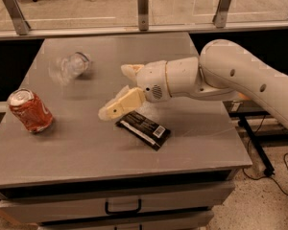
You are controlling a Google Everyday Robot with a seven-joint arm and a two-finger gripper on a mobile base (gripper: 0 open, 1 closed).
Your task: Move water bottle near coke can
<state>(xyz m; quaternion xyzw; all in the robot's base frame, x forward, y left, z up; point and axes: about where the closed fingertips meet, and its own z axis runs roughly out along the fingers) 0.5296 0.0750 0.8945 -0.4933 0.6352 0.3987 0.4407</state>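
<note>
The water bottle (69,66) is a clear blurred shape lying tipped over on the grey table (86,152), at the back left, with its base toward the camera. The coke can (30,110), red with a silver top, stands tilted near the table's left edge, a hand's width in front of the bottle. My gripper (116,91) is open and empty at the middle of the table, to the right of the bottle and apart from it, fingers pointing left.
A flat black snack wrapper (143,129) lies just below the gripper's near finger. A glass railing with metal posts (143,7) runs behind the table. A drawer handle (123,207) sits below the front edge. A floor drop lies to the right.
</note>
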